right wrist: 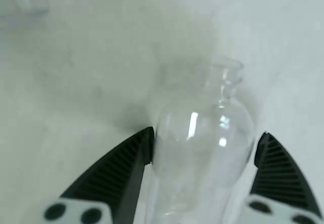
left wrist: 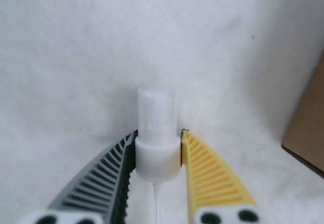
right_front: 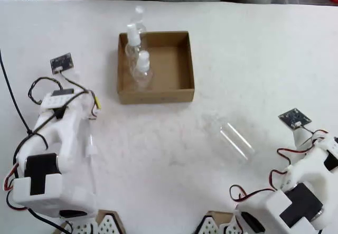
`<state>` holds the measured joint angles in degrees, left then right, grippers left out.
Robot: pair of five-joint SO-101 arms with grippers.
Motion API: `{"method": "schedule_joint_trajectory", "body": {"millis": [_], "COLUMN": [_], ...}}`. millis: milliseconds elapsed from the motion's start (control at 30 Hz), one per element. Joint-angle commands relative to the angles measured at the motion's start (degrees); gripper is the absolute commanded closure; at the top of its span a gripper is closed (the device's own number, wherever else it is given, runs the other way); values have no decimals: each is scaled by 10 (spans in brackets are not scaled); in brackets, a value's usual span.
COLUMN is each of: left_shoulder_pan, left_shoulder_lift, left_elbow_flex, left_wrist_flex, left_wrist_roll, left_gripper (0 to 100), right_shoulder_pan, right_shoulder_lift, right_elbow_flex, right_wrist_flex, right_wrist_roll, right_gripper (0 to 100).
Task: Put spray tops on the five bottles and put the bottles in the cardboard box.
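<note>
Three capped bottles (right_front: 141, 70) lie at the box (right_front: 156, 95) near the table's (right_front: 264, 59) far edge. Left claw (left wrist: 158, 135) clamps a top (left wrist: 157, 110) by its collar; right claw (right wrist: 205, 135) clamps an open bottle (right wrist: 202, 107), probably ready for capping.

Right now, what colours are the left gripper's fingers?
Left gripper: one grey finger, one yellow; clearest in left wrist view.

The cardboard box (right_front: 156, 95) sits on the table (right_front: 169, 165), far of centre. Three bottles are along its left side, the farthest at the far-left corner. Near and right of the box, a fourth bottle (right_front: 236, 137) lies on the table, pinched in the right gripper (right wrist: 202, 143). Left of the box, a spray top (left wrist: 157, 128) sits clamped in the left gripper (left wrist: 158, 143).
</note>
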<state>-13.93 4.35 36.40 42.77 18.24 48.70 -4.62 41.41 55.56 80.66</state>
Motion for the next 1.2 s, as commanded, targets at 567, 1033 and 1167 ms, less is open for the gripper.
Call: {"method": "schedule_joint_trajectory", "body": {"millis": [567,1033,1167], "left_shoulder_pan": [8,8,8], "left_shoulder_lift": [-15,-15,-15], "left_elbow_flex": [-3,-3,-3], "left_wrist_flex": [-10,-10,-10], "left_wrist_roll": [-5,-5,-5], "left_gripper": [969,969,969], "right_shoulder_pan": [-28,-23,-24], "right_shoulder_lift": [2,5,-44], "right_elbow_flex": [3,-99,-144], "right_wrist_flex": [-15,44,116], "right_wrist_roll": [0,-159,-269], "right_gripper": [832,875,875]}}
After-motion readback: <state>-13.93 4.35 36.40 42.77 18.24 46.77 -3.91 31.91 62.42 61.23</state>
